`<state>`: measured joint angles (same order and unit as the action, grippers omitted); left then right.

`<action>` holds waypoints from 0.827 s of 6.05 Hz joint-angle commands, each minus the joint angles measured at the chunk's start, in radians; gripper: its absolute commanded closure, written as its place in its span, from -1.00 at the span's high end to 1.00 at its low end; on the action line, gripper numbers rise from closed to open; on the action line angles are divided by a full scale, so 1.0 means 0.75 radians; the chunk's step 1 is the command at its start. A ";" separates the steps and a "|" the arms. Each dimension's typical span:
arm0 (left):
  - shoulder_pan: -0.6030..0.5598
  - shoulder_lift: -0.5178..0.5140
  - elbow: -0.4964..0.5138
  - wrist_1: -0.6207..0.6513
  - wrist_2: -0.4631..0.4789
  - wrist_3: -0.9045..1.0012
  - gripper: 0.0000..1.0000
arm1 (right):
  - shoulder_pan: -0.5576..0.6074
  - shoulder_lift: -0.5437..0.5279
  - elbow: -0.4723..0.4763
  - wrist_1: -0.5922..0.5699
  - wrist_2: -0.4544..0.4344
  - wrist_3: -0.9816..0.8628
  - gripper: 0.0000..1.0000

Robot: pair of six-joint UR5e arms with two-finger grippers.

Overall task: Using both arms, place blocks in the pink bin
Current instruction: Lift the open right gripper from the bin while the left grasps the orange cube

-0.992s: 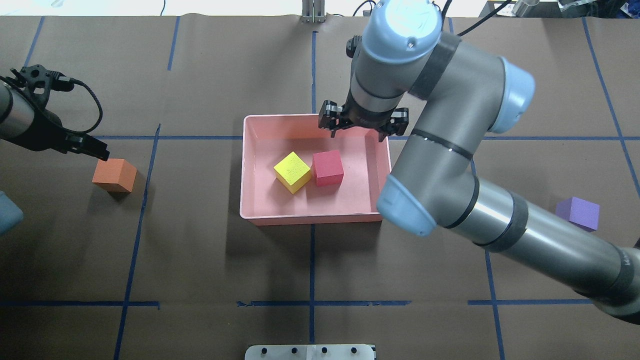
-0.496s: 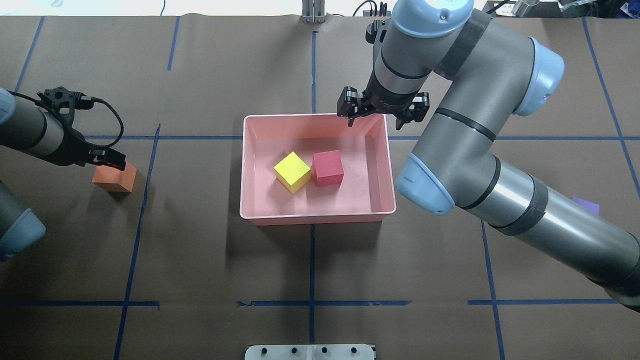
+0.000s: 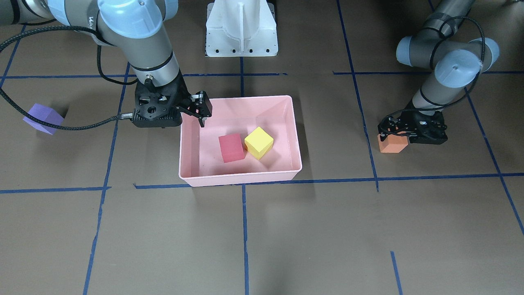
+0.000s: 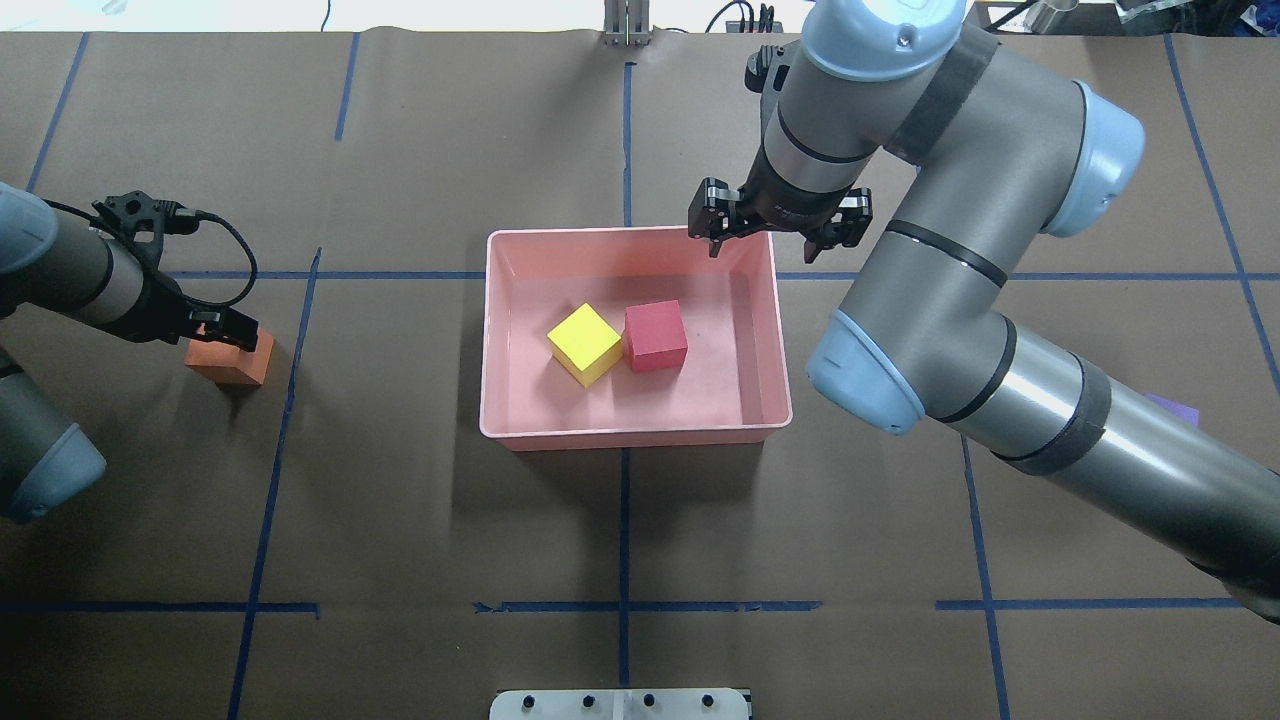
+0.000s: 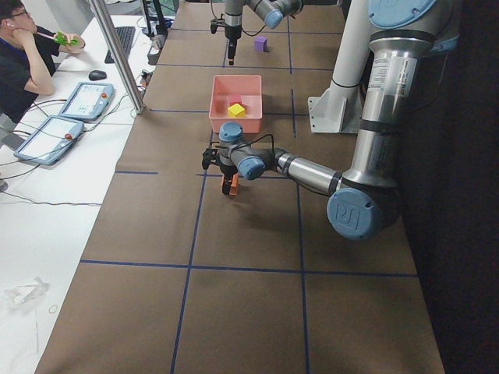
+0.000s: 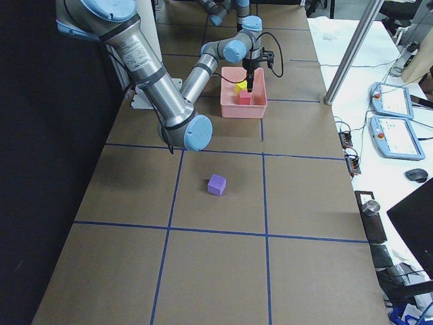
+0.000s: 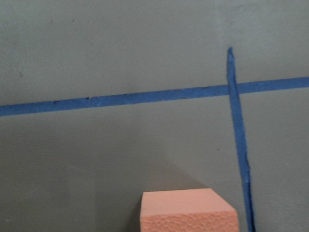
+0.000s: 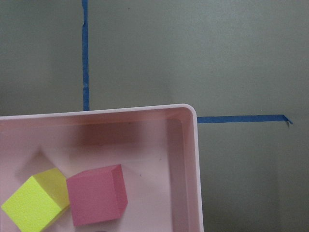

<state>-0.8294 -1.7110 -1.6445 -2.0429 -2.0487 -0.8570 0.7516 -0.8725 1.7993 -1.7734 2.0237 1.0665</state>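
The pink bin [image 4: 630,436] sits mid-table and holds the yellow-green block [image 4: 585,343] and the red block [image 4: 655,336], side by side. They also show in the right wrist view: the yellow-green block [image 8: 34,205] and the red block [image 8: 95,193]. My right gripper [image 4: 778,232] is open and empty above the bin's far right corner. The orange block [image 4: 232,363] lies on the table at the left. My left gripper [image 4: 222,330] is open, low over the orange block [image 3: 392,144]. The purple block [image 3: 43,118] lies on the table at my right, mostly hidden by the right arm in the overhead view.
Brown paper with blue tape lines [image 4: 625,520] covers the table. The white pedestal base [image 3: 241,28] stands on the near side of the bin. The right arm's forearm [image 4: 1080,450] crosses over the right half of the table. An operator and tablets [image 5: 54,117] are beside the far edge.
My right gripper has moved right, from over the bin's far wall to its far right corner. My left gripper has moved down, over the orange block.
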 commanded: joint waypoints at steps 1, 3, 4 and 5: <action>0.012 -0.017 -0.002 -0.002 -0.009 0.001 -0.28 | 0.002 -0.011 0.008 0.000 0.000 -0.005 1.00; 0.000 -0.076 -0.061 0.097 -0.074 0.001 -0.34 | 0.061 -0.045 0.014 0.000 0.038 -0.140 1.00; -0.007 -0.180 -0.122 0.282 -0.073 -0.001 -0.34 | 0.149 -0.104 0.016 0.002 0.115 -0.297 1.00; -0.007 -0.317 -0.204 0.519 -0.070 -0.007 -0.32 | 0.206 -0.194 0.039 0.008 0.157 -0.459 1.00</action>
<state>-0.8329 -1.8599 -1.7438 -1.8078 -2.1002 -0.8587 0.8597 -0.9605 1.8164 -1.7706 2.1055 0.8365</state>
